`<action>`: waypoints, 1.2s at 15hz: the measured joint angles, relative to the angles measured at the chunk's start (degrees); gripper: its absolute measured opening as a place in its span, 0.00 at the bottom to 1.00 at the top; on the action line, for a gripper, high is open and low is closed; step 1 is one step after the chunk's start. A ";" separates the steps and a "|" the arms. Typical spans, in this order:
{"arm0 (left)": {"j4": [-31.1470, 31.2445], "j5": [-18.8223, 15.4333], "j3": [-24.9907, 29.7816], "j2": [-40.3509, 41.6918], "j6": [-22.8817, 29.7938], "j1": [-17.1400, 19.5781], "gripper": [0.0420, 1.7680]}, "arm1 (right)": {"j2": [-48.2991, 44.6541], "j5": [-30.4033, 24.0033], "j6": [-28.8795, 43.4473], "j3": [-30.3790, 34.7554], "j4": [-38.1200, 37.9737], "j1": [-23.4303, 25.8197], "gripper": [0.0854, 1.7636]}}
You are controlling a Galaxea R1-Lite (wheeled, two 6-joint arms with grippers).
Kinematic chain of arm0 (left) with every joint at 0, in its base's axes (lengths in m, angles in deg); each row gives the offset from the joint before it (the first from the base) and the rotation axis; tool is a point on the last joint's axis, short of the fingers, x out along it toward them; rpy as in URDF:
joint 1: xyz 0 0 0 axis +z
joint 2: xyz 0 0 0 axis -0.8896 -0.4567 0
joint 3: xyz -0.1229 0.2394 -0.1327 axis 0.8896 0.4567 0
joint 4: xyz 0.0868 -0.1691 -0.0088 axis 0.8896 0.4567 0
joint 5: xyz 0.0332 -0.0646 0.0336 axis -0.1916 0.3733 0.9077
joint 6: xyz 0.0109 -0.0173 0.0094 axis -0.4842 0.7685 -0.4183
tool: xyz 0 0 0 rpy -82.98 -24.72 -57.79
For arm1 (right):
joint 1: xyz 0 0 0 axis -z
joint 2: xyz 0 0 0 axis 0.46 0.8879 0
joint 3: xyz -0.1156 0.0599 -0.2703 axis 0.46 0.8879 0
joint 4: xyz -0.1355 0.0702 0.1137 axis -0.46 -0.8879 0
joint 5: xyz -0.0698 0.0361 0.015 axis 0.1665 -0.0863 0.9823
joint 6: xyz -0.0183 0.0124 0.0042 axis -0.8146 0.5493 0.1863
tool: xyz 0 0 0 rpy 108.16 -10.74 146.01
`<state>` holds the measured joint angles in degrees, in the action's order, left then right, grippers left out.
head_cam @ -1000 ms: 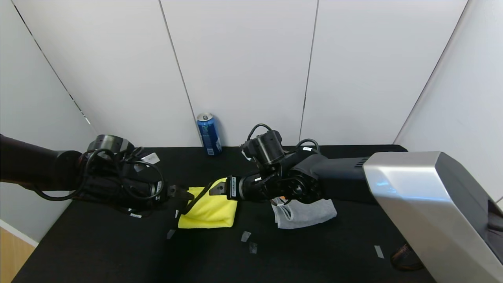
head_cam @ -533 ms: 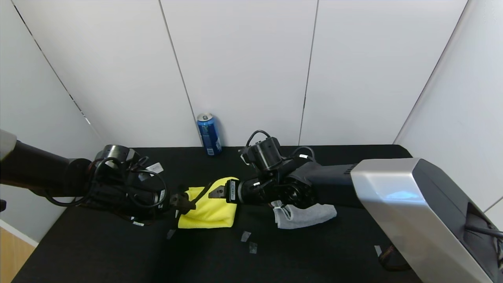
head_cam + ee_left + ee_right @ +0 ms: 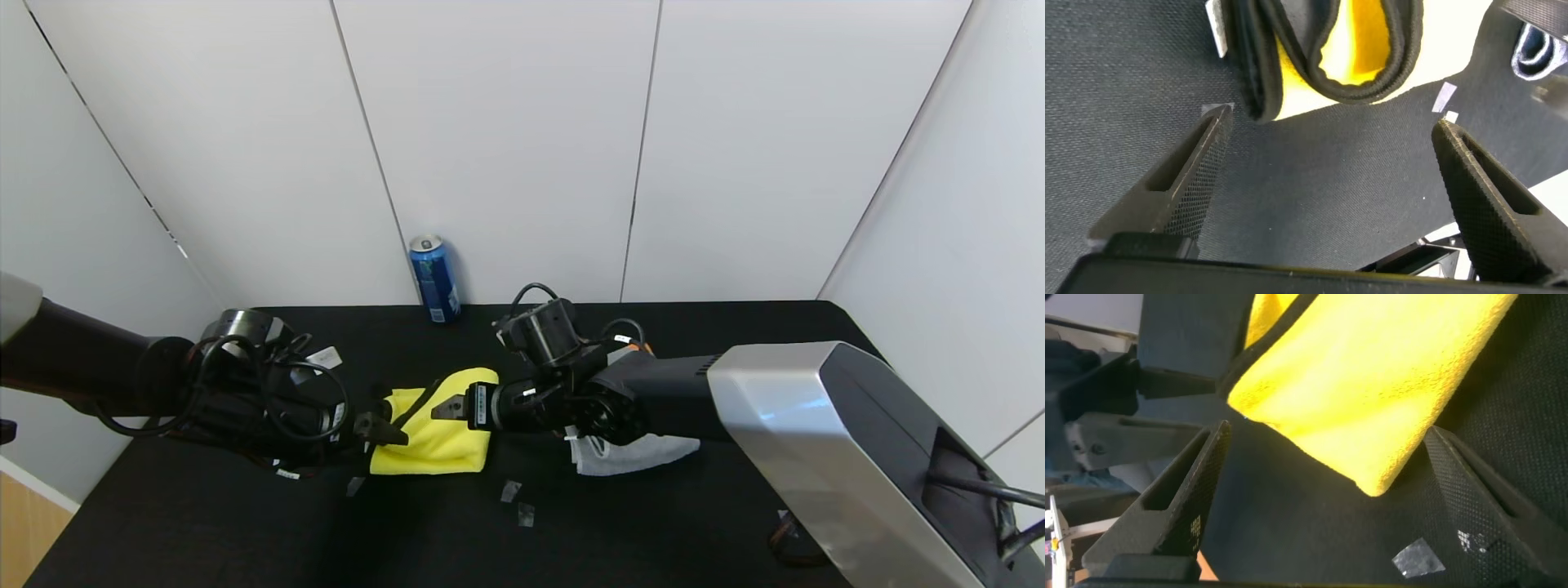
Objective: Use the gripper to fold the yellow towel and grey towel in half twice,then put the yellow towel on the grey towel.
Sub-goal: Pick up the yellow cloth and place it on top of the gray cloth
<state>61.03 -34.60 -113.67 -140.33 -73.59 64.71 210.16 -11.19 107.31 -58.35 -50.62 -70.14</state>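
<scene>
The yellow towel (image 3: pixel 437 441) lies folded on the black table, left of centre. My left gripper (image 3: pixel 384 426) is open at the towel's left edge, low over the table. In the left wrist view (image 3: pixel 1333 121) its jaws are wide apart with only bare table between them, and the yellow towel (image 3: pixel 1360 41) lies just beyond. My right gripper (image 3: pixel 445 406) is open over the towel's near right corner; in the right wrist view (image 3: pixel 1329 433) that yellow corner (image 3: pixel 1372 376) sits between its jaws. The grey towel (image 3: pixel 645 451) lies folded to the right, mostly hidden under my right arm.
A black strap (image 3: pixel 416 402) runs across the yellow towel's left part and shows as a loop in the left wrist view (image 3: pixel 1331 77). A blue can (image 3: pixel 434 280) stands at the back wall. Small tape bits (image 3: pixel 510 490) lie near the towel's front edge.
My left gripper has sunk lower, still at the yellow towel's left edge. My right arm has sunk lower and shifted left, covering more of the grey towel. The towels have not moved.
</scene>
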 joint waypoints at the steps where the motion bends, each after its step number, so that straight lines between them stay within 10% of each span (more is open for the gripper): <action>1: 0.00 -0.02 0.07 0.00 0.00 -0.10 0.97 | 0.43 0.02 -0.07 -0.01 0.48 0.04 0.97; 18: -5.47 0.04 -1.60 -5.18 -0.28 -0.41 0.97 | 3.58 0.00 -1.26 -0.20 3.11 0.41 0.97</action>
<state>55.56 -34.56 -115.27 -145.51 -73.87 64.30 213.75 -11.19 106.05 -58.54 -47.51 -69.73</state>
